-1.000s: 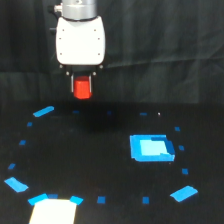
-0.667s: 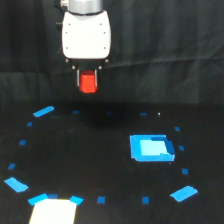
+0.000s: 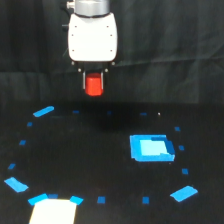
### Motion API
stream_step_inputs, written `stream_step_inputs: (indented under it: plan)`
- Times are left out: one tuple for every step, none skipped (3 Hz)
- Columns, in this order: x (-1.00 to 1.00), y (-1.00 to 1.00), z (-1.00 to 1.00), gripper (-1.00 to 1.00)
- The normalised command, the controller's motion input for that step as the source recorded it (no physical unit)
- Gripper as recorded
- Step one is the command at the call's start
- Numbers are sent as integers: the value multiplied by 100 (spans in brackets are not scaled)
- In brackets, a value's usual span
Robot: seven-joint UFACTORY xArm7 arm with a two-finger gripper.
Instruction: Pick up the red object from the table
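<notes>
Claw point(image 3: 94, 82) risen, shifted toward exterior view's right. Black bench point(image 3: 100, 165), dark curtain behind. Claw clamped on red object point(image 3: 94, 86), above bench.

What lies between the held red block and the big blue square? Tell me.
In the exterior view, only bare black table shows between the red object, held in the gripper, and the blue square.

The gripper point(image 3: 94, 82), clamped on the red object point(image 3: 94, 85), has carried it toward the exterior view's right and slightly higher above the table point(image 3: 100, 165).
</notes>
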Motion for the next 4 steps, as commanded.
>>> stream_step_inputs:
  plan:
    - [-6, 38, 24, -64]
    - [14, -20, -16, -57]
    - [-9, 24, -35, -98]
    - [17, 7, 10, -100]
